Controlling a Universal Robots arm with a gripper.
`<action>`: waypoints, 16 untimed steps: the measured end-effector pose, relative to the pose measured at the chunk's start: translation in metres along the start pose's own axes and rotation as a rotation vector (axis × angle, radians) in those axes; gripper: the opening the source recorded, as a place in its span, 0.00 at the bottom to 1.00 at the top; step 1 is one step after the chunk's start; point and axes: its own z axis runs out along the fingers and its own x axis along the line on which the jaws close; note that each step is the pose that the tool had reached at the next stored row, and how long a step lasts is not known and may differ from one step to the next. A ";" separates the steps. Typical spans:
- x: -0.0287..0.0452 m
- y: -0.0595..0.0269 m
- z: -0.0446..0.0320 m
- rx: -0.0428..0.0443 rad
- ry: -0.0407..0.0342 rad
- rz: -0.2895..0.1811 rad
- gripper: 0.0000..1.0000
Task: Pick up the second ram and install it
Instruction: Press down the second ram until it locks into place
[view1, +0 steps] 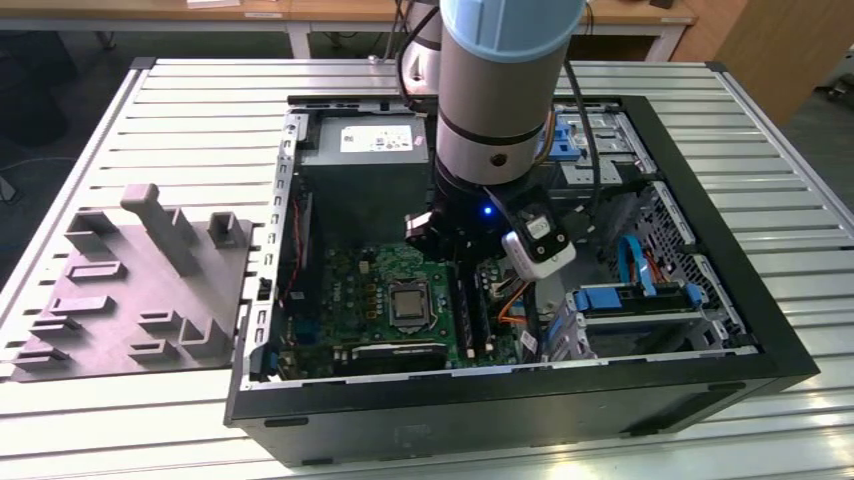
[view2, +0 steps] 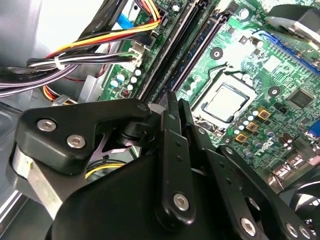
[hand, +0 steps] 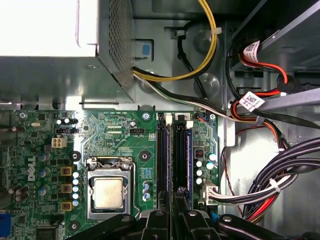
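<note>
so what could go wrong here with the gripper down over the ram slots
The gripper sits low over the black slots on the motherboard. A stick pressed in askew could bind or stress its slot. The cable bundle runs close beside the slots and might snag the arm. The bare CPU lies close by, so a sideways slip could hit it.

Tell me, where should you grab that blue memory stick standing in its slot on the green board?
The blue memory stick stands thin and on edge, with a black slot close beside it, leaving little room sideways. So it is probably best pinched by its two flat faces near the top edge, coming straight down from above.
</note>
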 end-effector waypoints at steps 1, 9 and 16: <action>0.0000 0.0000 0.0000 0.0000 0.0000 0.000 0.19; 0.0000 0.0000 0.0000 0.0000 0.0000 0.000 0.19; 0.0000 0.0000 0.0000 0.0001 0.0000 0.000 0.10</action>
